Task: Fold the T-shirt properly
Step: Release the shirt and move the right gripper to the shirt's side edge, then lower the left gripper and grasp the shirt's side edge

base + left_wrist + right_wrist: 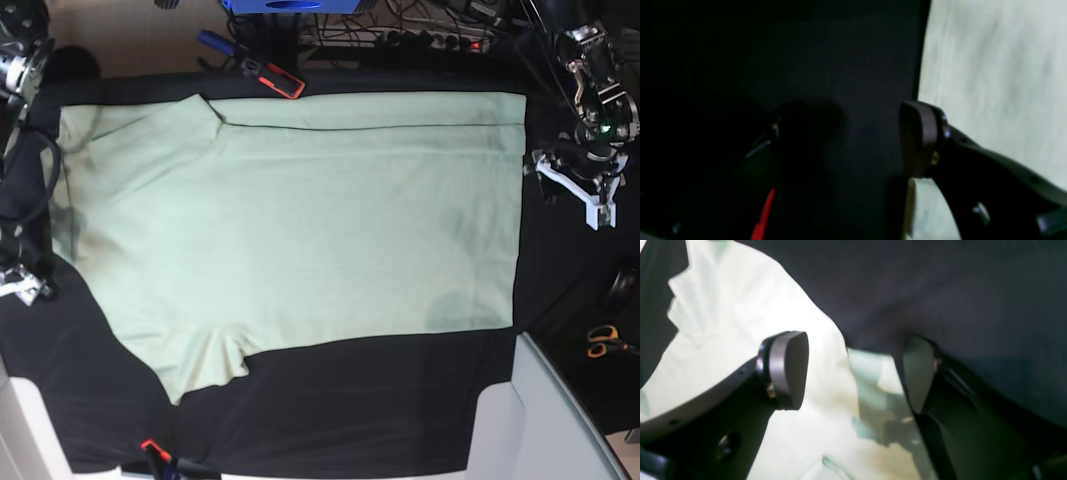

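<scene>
Across the black-covered worktop (330,400) lies the T-shirt (300,230), spread flat, far edge already turned over. Left claw (843,140) spread, empty, at the hem edge; right claw (853,373) spread, empty, over a sleeve. Risk: pinching the black cover along with the hem, dragging both.

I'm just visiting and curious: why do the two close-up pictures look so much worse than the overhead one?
Left wrist view: very dark and smeared, the T-shirt a streaky pale band beside the black cloth. Right wrist view: the shirt glares almost white, edges soft, both fingers out of focus. Base view: evenly lit and sharp, faint shadows on the shirt.
</scene>
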Controlling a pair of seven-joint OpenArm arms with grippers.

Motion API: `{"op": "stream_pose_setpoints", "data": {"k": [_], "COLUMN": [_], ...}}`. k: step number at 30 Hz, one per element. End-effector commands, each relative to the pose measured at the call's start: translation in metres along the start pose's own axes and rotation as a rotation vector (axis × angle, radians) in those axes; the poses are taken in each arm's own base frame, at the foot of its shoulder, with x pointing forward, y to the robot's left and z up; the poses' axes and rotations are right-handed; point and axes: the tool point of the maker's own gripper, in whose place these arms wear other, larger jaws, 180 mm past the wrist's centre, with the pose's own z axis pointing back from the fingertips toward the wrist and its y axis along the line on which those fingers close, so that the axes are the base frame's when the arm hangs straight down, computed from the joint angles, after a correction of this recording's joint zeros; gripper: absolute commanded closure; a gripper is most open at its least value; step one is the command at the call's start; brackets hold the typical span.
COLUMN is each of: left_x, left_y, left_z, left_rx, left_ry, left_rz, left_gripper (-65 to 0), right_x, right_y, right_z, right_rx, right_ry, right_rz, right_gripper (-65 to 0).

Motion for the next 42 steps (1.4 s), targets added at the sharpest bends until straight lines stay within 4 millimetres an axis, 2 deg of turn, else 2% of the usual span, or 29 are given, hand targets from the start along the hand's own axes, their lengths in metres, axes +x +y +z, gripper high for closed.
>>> {"op": "stream_pose_setpoints", "data": {"k": [1, 3, 6, 9, 13, 17, 25, 35, 36, 38, 42], "left_x": [0.020, 0.027, 0.031, 0.033, 0.031, 0.031, 0.033, 0.031, 0.031, 0.031, 0.034], "left_y": [0.012, 0.010, 0.008, 0.007, 0.006, 0.006, 0.006, 0.009, 0.008, 0.006, 0.006], "left_z": [-0.001, -0.010, -0.020, -0.022, -0.022, -0.023, -0.022, -0.021, -0.022, -0.023, -0.022], "left_rx": [0.028, 0.021, 0.013, 0.012, 0.009, 0.009, 0.008, 0.016, 0.013, 0.009, 0.007], "left_ry": [-0.048, -0.050, -0.043, -0.045, -0.043, -0.041, -0.047, -0.043, -0.043, -0.042, -0.049], "left_rz": [0.005, 0.027, 0.058, 0.062, 0.063, 0.064, 0.065, 0.069, 0.068, 0.066, 0.071], "left_gripper": [-42.3, -42.3, -42.3, -42.3, -42.3, -42.3, -42.3, -42.3, -42.3, -42.3, -43.3], "right_x": [0.024, 0.030, 0.028, 0.026, 0.028, 0.020, -0.016, -0.017, -0.017, -0.017, -0.017], "right_y": [0.000, 0.004, 0.004, 0.007, 0.023, 0.030, 0.076, 0.075, 0.074, 0.074, 0.076], "right_z": [0.001, -0.008, -0.023, -0.034, -0.043, -0.048, -0.068, -0.069, -0.068, -0.068, -0.068], "right_rx": [-0.001, -0.001, -0.014, -0.019, 0.053, 0.077, 0.138, 0.135, 0.134, 0.134, 0.136], "right_ry": [-0.050, -0.054, -0.033, -0.043, -0.040, -0.009, 0.051, 0.053, 0.052, 0.052, 0.050], "right_rz": [0.021, 0.027, 0.028, 0.025, 0.031, 0.000, 0.065, 0.068, 0.068, 0.068, 0.068], "right_gripper": [-42.8, -42.9, -42.9, -42.9, -42.9, -42.9, -42.9, -41.8, -39.9, -31.8, -9.6]}}
